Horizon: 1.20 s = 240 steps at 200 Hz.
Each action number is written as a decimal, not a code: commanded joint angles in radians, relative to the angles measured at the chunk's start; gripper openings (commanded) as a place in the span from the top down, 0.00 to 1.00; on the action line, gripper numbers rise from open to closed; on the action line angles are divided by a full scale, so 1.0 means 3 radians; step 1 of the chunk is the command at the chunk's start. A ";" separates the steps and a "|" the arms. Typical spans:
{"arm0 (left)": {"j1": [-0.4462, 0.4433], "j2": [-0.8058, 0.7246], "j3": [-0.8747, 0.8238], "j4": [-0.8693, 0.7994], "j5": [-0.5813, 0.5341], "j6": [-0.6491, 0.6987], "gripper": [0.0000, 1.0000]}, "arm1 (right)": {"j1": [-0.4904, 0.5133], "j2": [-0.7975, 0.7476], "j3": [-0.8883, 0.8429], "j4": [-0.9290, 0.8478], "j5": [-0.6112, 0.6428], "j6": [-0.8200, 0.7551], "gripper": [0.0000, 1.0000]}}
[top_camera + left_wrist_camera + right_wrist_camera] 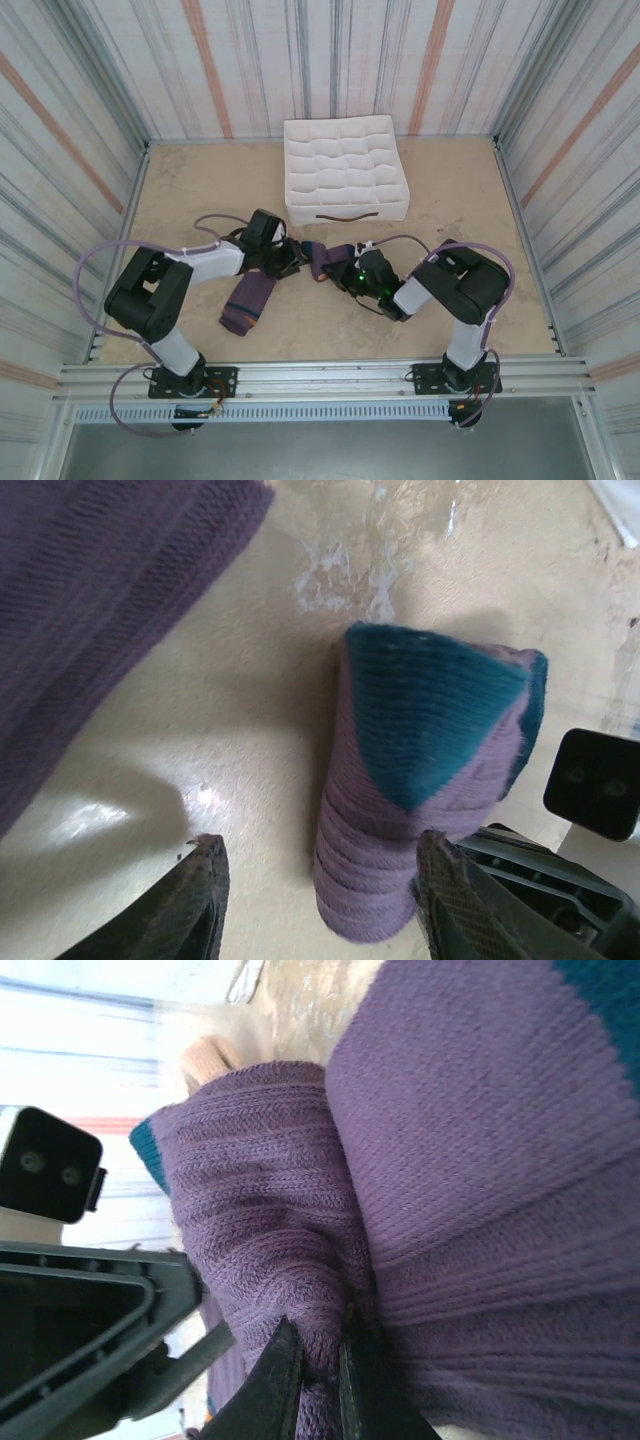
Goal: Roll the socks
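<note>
One purple sock lies bunched between my two grippers at the table's middle. In the left wrist view its folded end shows a teal heel patch. My left gripper stands open around that end: the right finger is against the fabric and the left finger is well clear of it. My right gripper is shut, pinching a fold of the same sock. From above, the left gripper and right gripper face each other. The second sock lies flat near the left arm.
A white fabric box with grid compartments stands at the back centre. Striped walls close in the table on three sides. The flat sock's purple fabric lies close to the left gripper, at the upper left of its wrist view.
</note>
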 commanded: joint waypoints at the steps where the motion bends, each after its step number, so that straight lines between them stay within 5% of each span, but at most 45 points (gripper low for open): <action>1: -0.0018 0.0126 0.0088 0.0277 0.0067 0.0122 0.48 | -0.0056 0.0133 -0.0131 -0.1091 0.0003 0.0259 1.00; 50: -0.0122 0.0293 0.0247 0.0330 -0.0085 0.0256 0.51 | -0.0117 0.0061 -0.0109 -0.1344 -0.0028 0.0236 1.00; 127: -0.0194 0.0490 0.0328 0.0352 -0.0242 0.0246 0.84 | -0.0201 -0.0092 -0.0035 -0.1520 -0.0122 -0.0016 1.00; 160: -0.0199 0.0396 0.0434 -0.0115 -0.0443 0.0250 1.00 | -0.0210 -0.0418 0.0232 -0.2192 -0.0157 -0.0571 0.79; 240: -0.0197 0.0297 0.0675 -0.0823 -0.0353 0.0091 1.00 | 0.0448 -0.1017 0.1339 -0.4291 0.1061 -0.2289 0.42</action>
